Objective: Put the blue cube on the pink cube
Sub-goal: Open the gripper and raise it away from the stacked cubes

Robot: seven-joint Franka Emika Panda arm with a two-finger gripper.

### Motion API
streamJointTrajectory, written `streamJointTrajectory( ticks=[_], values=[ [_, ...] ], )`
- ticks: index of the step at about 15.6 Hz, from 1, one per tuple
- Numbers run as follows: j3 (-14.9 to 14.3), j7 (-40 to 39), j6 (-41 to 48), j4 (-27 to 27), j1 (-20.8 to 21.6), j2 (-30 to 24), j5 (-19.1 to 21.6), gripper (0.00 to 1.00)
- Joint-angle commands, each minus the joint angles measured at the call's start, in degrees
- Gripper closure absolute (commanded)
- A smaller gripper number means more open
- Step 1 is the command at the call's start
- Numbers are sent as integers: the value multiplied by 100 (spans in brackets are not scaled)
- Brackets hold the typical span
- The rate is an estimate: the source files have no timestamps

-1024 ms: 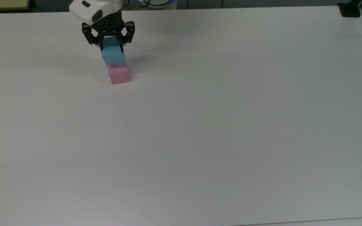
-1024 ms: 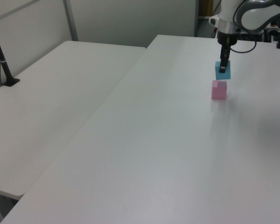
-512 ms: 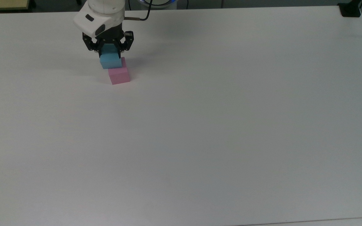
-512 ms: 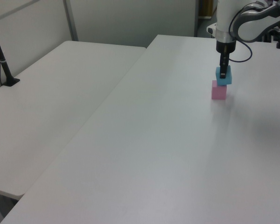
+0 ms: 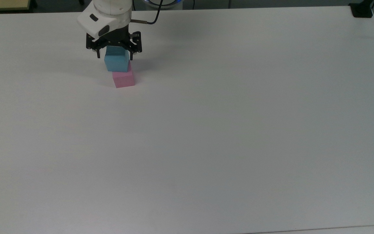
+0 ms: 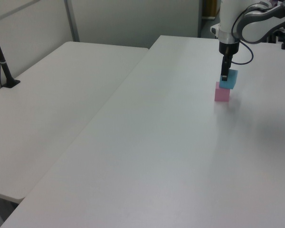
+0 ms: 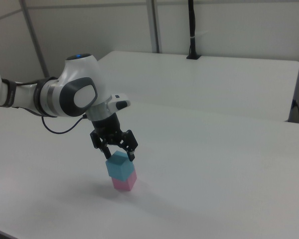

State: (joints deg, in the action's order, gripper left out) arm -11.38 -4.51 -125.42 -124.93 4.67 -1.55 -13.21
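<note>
small matte sky-blue cube (image 5: 117, 62) resting tilted atop small matte pastel pink cube (image 5: 123, 79), far left of white table (image 5: 226, 130) in top view, black two-finger gripper (image 5: 115, 54) just above, fingers spread clear of blue cube

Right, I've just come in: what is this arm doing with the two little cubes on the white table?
A Franka arm is stacking them. The blue cube rests on the pink cube, which stands on the white table. The gripper is open, with a finger either side of the blue cube's top. In the left view the blue cube sits a little askew and shifted toward the left view's right, so the stack is made but not neatly squared.
</note>
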Motion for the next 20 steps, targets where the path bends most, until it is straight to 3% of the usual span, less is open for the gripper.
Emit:
streamJointTrajectory(
  ticks=[1, 5, 9, 12, 16, 20],
  values=[
    [-31, 249, -79, -58, 87, -47, -147, 0],
    [-5, 258, -79, -58, 87, -47, -147, 11],
    [4, 406, -27, 91, 87, -100, -138, 0],
    [179, 531, 1295, 923, 95, -258, -24, 0],
    [916, 949, 3143, 2120, 95, -336, 143, 0],
    [988, 1225, 3331, 2184, 52, -802, 283, 0]
  ],
)
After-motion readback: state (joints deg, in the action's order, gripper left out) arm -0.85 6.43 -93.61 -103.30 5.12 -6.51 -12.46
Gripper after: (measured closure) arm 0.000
